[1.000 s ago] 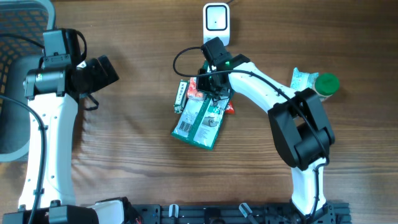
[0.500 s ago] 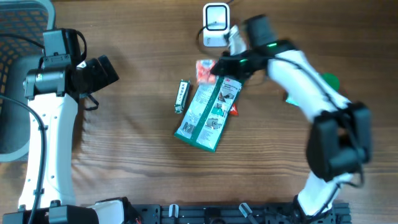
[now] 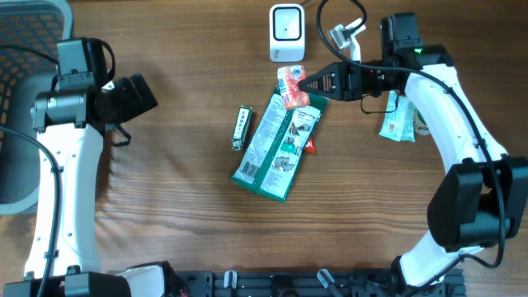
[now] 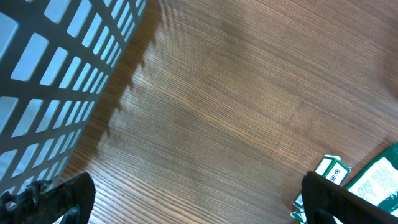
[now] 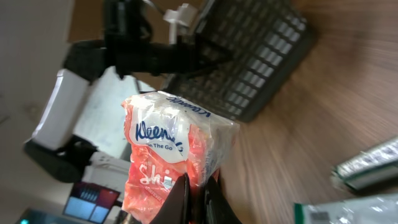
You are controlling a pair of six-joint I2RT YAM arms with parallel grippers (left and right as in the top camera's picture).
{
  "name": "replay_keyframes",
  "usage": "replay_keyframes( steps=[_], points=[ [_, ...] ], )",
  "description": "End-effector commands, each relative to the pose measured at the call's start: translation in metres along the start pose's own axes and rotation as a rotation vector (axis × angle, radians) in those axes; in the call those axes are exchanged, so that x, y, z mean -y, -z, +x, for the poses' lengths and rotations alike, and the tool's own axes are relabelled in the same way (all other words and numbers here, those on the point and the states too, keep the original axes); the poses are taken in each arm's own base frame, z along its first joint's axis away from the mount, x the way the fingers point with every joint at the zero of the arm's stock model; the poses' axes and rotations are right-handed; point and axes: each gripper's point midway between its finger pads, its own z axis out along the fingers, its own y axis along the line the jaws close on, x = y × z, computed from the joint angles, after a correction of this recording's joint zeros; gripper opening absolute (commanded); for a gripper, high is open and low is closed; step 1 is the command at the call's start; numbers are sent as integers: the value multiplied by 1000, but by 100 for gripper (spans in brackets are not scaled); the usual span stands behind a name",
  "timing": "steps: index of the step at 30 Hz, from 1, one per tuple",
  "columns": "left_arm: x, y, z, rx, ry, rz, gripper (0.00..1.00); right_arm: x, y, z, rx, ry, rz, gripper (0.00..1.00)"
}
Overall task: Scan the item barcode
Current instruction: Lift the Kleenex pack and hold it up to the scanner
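On the wooden table (image 3: 165, 214), the largest item recorded is the grey mesh basket (image 3: 25, 33) at the far left corner, beside the left arm. The left gripper (image 4: 193, 202) is found with its jaws spread wide and nothing between them, idle over bare wood. At mid-table a long green pouch (image 3: 276, 147) is laid flat, and a small green stick pack (image 3: 241, 128) is set just beside its left edge. A white barcode scanner (image 3: 286, 31) is placed at the far edge, and its dark window can be seen from above.

The task's item, a red Kleenex tissue pack (image 5: 174, 155), is held clear of the table. The right gripper (image 3: 307, 82) is clamped on one edge of it. From above, the pack is located just in front of the scanner, over the upper end of the pouch. No barcode is seen on the faces shown.

The step in hand is judged to be presentation to the scanner. It is recommended that the wrist be rolled until the barcode panel is squared to the window. The pack should be brought near without contact and held steady. Because only an edge of the soft wrapper is pinched, sag or swing is to be expected, so slow motion is advised.
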Motion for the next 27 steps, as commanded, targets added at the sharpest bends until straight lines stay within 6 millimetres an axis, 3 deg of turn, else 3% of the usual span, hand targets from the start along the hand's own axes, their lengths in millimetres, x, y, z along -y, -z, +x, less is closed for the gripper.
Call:
replay_keyframes(
  steps=[1, 6, 8, 9, 10, 12, 15, 19, 27],
  points=[
    [1, 1, -4, 7, 6, 6, 100, -17, 2, -4, 29, 46, -96, 4],
    [1, 1, -4, 7, 6, 6, 100, -25, 3, -6, 26, 93, -84, 4],
    [1, 1, -4, 7, 6, 6, 100, -12, 2, -6, 10, 104, -11, 4],
    [1, 1, -4, 7, 6, 6, 100, 8, 3, -6, -9, 81, 104, 4],
    [1, 1, -4, 7, 6, 6, 100, 45, 11, -5, -26, 29, 321, 4],
    [1, 1, -4, 7, 6, 6, 100, 106, 42, -2, -35, -43, 727, 4],
    [1, 1, -4, 7, 6, 6, 100, 136, 70, -3, -48, -23, 991, 4],
    [1, 1, -4, 7, 6, 6, 100, 126, 79, -27, 11, -19, 1052, 4],
    [1, 1, -4, 7, 6, 6, 100, 44, 102, -113, 126, 183, 1220, 4]
  ],
)
